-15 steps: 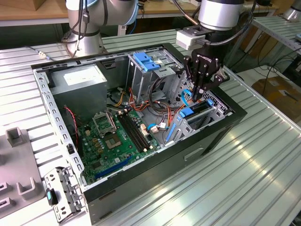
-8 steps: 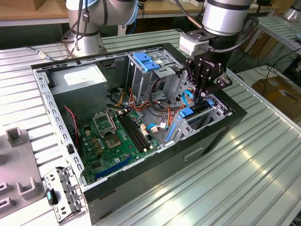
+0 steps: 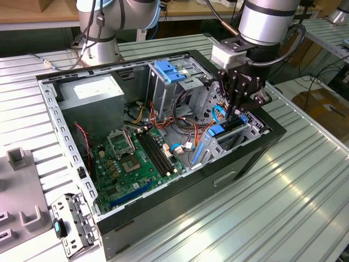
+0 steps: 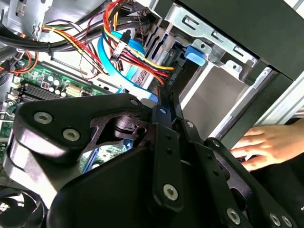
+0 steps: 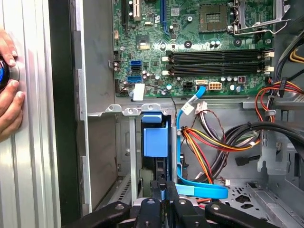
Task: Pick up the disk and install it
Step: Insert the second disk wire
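The disk (image 3: pixel 217 131) stands on edge in the drive bay at the open computer case's (image 3: pixel 163 210) right end in the exterior view, its blue side rails showing. In the first wrist view the disk's (image 5: pixel 155 137) blue rail sits in the metal slot straight ahead of the fingers. My gripper (image 3: pixel 236 117) reaches down into that bay from above. Its two black fingers lie side by side, almost touching, with their tips at the disk's upper edge in both wrist views: gripper (image 5: pixel 162 188), gripper (image 4: pixel 167 100). The disk's edge is pinched between them.
A person's hand (image 5: pixel 8 90) rests on the ribbed table beside the case, hand (image 4: pixel 266 142). Loose red, yellow and blue cables (image 5: pixel 209 142) hang beside the bay. The motherboard (image 3: pixel 136 158), grey power supply (image 3: pixel 92 94), blue-latched upper cage (image 3: pixel 170 72) and a second arm's base (image 3: pixel 101 38) stand around.
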### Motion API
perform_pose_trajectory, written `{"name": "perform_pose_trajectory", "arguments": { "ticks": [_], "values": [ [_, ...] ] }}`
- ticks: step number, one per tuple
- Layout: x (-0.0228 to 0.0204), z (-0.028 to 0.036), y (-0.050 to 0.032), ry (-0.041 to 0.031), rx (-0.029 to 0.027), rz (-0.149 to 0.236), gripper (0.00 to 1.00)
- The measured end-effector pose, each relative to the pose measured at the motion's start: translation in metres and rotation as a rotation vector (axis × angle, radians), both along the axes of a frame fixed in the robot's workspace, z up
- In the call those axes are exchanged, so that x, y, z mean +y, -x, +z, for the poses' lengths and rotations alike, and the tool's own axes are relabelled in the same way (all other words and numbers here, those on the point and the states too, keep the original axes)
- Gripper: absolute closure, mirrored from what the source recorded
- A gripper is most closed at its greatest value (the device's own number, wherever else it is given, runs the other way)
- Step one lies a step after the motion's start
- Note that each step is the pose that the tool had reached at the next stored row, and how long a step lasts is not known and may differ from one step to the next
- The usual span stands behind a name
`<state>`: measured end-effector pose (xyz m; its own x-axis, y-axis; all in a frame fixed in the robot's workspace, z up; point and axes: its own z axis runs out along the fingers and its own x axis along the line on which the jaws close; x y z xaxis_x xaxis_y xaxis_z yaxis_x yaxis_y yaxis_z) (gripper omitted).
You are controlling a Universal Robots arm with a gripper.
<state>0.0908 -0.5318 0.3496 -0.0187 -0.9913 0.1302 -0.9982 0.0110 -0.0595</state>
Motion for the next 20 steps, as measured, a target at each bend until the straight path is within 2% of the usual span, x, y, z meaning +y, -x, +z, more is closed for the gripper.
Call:
{"name": "perform_pose_trajectory", "arguments": {
  "ticks": [2, 4, 20],
  "values": [
    [-0.0012, -0.0001, 0.0000, -0.0149, -0.0001, 0.000, 0.84],
    [-0.0011, -0.0002, -0.0002, -0.0195, 0.0000, 0.000, 0.84],
    [-0.0041, -0.0040, -0.0015, -0.0210, -0.0001, 0.000, 0.84]
  ]
}}
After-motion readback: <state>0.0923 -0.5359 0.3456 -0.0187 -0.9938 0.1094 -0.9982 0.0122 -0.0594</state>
